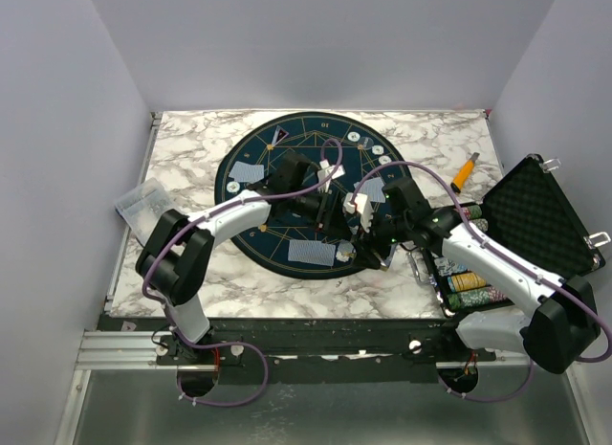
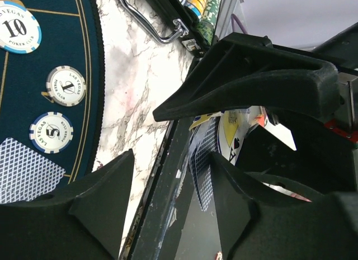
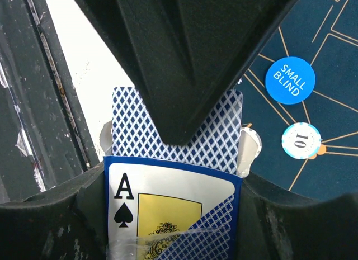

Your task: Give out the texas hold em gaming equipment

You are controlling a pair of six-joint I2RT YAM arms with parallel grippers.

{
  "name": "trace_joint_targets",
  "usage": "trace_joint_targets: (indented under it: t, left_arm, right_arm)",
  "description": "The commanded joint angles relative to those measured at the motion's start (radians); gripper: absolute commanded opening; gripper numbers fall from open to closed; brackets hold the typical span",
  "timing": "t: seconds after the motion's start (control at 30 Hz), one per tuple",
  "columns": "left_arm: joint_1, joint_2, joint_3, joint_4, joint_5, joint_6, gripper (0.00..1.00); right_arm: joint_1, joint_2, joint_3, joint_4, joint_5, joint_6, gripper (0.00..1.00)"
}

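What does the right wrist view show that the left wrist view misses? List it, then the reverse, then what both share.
Right wrist only: the blue SMALL BLIND button. Left wrist only: the 1 chip, the 5 chip, a face-down card and the case handle. Both: the ace-of-spades card box, the dark blue mat, and a 10 chip, perhaps not the same one.

One round mat point(image 1: 306, 131) on the tabletop carries cards point(image 1: 247, 172) face down in three lots, at its 10, 6 and 3 o'clock. The left wrist view shows three chips point(image 2: 66, 85), marked 10, 1 and 5. There is one blue disc point(image 3: 290, 80), one card box point(image 3: 173, 215), one case point(image 1: 540, 215), one orange tool point(image 1: 466, 170) and one clear bag point(image 1: 142, 204).
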Motion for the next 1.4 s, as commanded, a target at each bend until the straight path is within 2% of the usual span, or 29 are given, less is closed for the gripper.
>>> trace_joint_targets:
  t: [0.0,0.1,0.4,0.63,0.7,0.87,1.07,1.2,1.37]
  left_arm:
    - [0.044,-0.013,-0.01,-0.069,-0.059,0.078,0.55]
    - [0.067,-0.046,-0.022,-0.07,-0.068,0.106,0.53]
    - [0.078,-0.134,-0.039,0.006,0.049,0.094,0.53]
    - [0.045,-0.08,-0.002,0.023,0.034,0.048,0.53]
    - [0.037,-0.062,0.003,0.025,0.028,0.039,0.49]
    - [0.045,-0.067,-0.017,0.013,0.008,0.064,0.29]
    - [0.1,-0.113,-0.04,-0.035,0.015,0.114,0.17]
    - [0.138,-0.138,-0.048,-0.064,0.043,0.146,0.02]
    - [0.19,-0.175,-0.066,-0.07,0.097,0.179,0.0]
  right_arm:
    - [0.002,-0.019,0.011,0.025,-0.02,0.009,0.01]
    - [0.003,-0.02,0.005,0.025,-0.016,0.008,0.01]
    - [0.002,-0.005,0.01,0.022,-0.01,0.005,0.01]
    - [0.002,-0.001,0.015,0.02,-0.021,0.007,0.01]
    - [0.002,-0.002,0.017,0.019,-0.024,0.008,0.01]
    - [0.002,-0.007,0.015,0.015,-0.018,0.008,0.01]
    - [0.002,-0.015,0.002,0.015,-0.015,0.008,0.01]
    - [0.002,-0.017,0.001,0.015,-0.015,0.009,0.01]
    - [0.002,-0.017,0.0,0.012,-0.008,0.015,0.01]
